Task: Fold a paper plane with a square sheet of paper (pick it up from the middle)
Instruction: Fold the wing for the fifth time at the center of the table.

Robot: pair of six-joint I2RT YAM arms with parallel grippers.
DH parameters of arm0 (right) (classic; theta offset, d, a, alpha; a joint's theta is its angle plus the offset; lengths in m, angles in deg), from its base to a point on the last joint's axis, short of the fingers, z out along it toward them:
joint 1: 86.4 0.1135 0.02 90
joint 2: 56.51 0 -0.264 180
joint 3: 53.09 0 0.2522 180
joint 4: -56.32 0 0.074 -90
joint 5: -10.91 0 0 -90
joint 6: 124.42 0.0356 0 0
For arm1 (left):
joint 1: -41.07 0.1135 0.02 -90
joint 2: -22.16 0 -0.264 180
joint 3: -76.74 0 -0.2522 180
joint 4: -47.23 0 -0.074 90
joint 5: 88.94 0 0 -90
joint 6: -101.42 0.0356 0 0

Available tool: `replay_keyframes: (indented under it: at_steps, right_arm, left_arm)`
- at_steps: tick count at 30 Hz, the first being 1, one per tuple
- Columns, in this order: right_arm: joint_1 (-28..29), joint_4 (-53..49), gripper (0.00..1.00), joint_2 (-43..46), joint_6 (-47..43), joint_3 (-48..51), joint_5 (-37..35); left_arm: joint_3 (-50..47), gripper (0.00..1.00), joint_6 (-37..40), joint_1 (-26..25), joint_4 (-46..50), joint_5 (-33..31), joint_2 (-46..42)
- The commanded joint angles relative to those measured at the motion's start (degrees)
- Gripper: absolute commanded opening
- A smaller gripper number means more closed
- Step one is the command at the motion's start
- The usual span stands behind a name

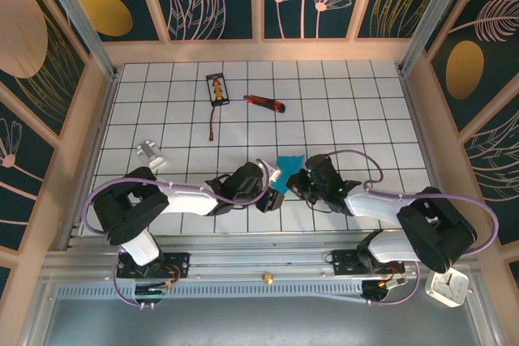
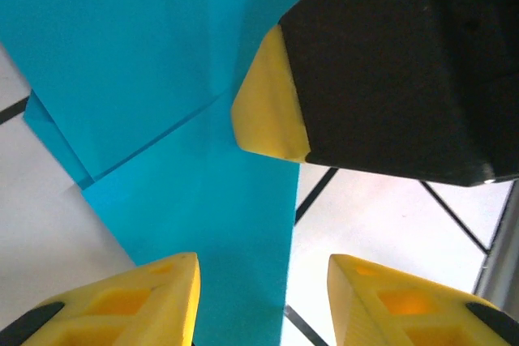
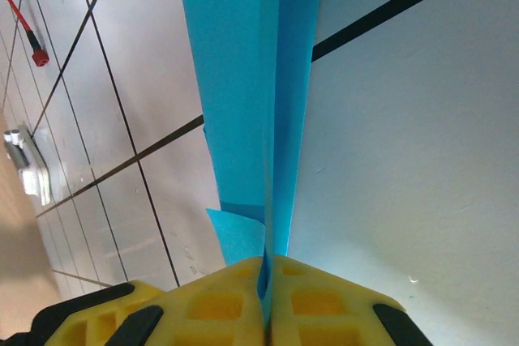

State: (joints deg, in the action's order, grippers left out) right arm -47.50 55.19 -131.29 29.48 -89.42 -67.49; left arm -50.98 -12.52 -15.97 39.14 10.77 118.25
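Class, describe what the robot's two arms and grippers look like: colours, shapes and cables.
The left arm and right arm have white links, black joints and a looping lilac cable. The left gripper and right gripper are black with wedge-shaped yellow fingers showing square recesses.

Nothing legible: no word, number or brand mark can be read. The small black card with an orange figure (image 1: pixel 217 89), lying on the white gridded tabletop (image 1: pixel 349 111), is too small to show any wording.
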Motion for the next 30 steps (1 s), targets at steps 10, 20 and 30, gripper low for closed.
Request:
replay_keyframes:
  at_steps: [10,20,30]
  right_arm:
    - [-1.9,-0.5,0.07,1.3,4.7,-2.4,3.9]
    - [-2.1,0.0,0.07,0.5,5.4,-2.4,4.5]
    - [-2.2,0.7,0.08,-0.5,5.7,-2.1,4.8]
  left_arm:
    - [3.5,0.45,7.0,-0.9,-2.3,-3.5,3.6]
    - [5.4,0.35,6.7,-0.9,-1.5,-4.4,5.0]
    - [5.2,0.3,5.3,-0.9,-0.7,-6.0,4.9]
